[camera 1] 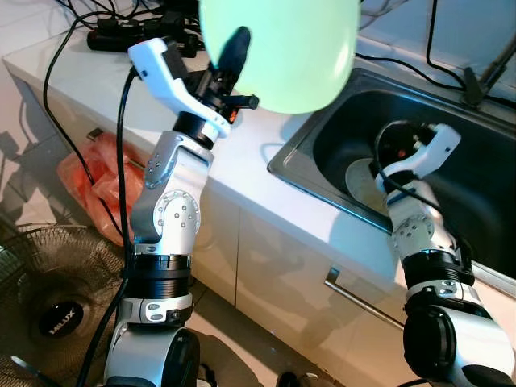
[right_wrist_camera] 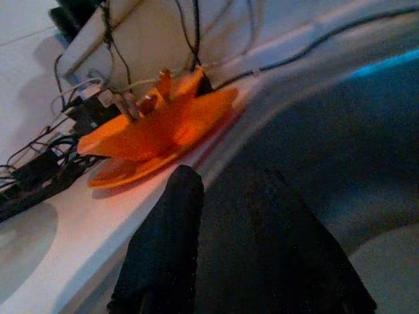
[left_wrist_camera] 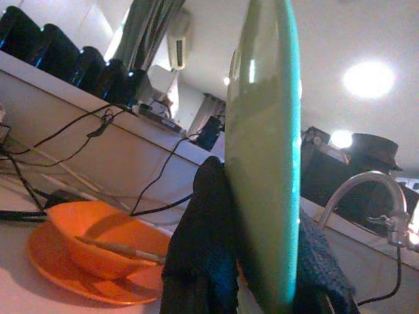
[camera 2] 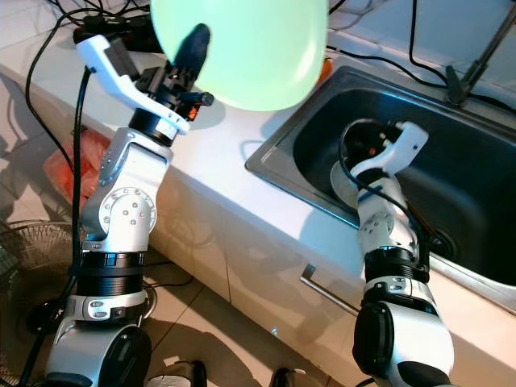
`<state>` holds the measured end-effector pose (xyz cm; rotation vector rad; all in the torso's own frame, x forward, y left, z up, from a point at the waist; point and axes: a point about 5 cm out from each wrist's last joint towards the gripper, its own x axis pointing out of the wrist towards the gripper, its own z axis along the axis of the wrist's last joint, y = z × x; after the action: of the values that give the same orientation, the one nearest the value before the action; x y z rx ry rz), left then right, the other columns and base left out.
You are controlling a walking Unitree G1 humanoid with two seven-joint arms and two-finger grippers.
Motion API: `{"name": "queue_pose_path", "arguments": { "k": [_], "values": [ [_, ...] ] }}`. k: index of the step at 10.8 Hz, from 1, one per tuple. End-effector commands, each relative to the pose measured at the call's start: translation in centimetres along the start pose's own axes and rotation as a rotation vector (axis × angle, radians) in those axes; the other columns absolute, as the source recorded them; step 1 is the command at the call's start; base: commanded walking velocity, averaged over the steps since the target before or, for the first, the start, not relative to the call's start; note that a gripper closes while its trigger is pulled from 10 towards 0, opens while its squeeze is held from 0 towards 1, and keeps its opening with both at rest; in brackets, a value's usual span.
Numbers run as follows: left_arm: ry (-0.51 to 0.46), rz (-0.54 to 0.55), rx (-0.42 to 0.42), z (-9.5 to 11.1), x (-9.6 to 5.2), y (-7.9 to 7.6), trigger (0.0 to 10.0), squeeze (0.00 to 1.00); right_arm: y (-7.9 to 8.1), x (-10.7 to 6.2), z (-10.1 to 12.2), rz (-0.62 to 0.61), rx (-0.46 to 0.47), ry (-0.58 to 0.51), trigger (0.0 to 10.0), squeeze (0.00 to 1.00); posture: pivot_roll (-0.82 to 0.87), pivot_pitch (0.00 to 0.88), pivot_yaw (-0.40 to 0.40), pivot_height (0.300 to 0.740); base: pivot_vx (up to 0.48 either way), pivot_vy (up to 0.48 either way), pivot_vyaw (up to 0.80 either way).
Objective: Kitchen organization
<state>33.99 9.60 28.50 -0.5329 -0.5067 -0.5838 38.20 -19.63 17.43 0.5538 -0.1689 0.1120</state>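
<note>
Faintly legible: fan (camera 1: 60, 316) hub, probably "MILUX".

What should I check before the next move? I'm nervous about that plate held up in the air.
1. Left gripper pinches the green plate on both faces: ok.
2. Plate raised off the white counter: ok.
3. Orange bowl on its orange plate near the sink rim; whether the plate's path misses it: cannot tell.
4. Right gripper just above the sink, apart from the green plate: ok.
5. Right gripper empty: ok.
6. Cables on the counter near the left arm, snag risk: not ok.
</note>
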Motion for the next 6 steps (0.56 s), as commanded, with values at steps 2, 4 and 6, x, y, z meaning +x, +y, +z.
{"name": "queue_pose_path", "arguments": {
  "k": [2, 4, 6],
  "values": [
    [-0.037, -0.055, 0.011, 0.5, 0.6, -0.9, 10.0, 0.00, 1.1, 0.3, 1.9, 0.076, -0.119, -0.061, 10.0, 0.00, 0.06, 0.101, -0.024, 0.740, 0.000, 0.000, 0.00],
    [-0.024, -0.052, -0.005, 0.0, 0.5, -0.9, 10.0, 0.00, 1.8, 0.4, 2.5, 0.109, -0.104, -0.085, 10.0, 0.00, 0.06, 0.105, -0.026, 0.740, 0.000, 0.000, 0.00],
    [0.003, -0.076, -0.019, -0.6, 0.2, -1.1, 10.0, 0.00, 2.2, 0.1, 3.4, 0.178, -0.109, -0.110, 10.0, 0.00, 0.06, 0.105, -0.026, 0.740, 0.000, 0.000, 0.00]
  ]
}}
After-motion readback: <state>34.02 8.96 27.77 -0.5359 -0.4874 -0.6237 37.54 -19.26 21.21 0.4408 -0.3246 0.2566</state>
